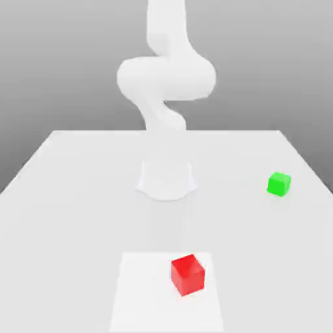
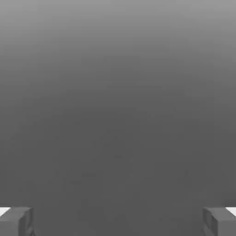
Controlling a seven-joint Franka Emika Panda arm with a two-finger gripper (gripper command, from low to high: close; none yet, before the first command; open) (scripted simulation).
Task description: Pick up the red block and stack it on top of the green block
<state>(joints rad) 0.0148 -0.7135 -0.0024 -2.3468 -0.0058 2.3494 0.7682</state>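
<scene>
Resting lower centre of exterior view on counter (image 1: 78, 195): red block (image 1: 188, 274). Green block (image 1: 278, 184) well apart, right of middle. Claw (image 2: 118, 221) spread wide, empty, likely readied for first reach.

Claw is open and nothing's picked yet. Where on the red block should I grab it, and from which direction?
Come straight down from above and close the claw on two opposite side faces of the red block. It sits flat on the white table with nothing beside it, so its sides look reachable. It appears turned slightly, so rotate the wrist to square the fingers with its faces.
</scene>
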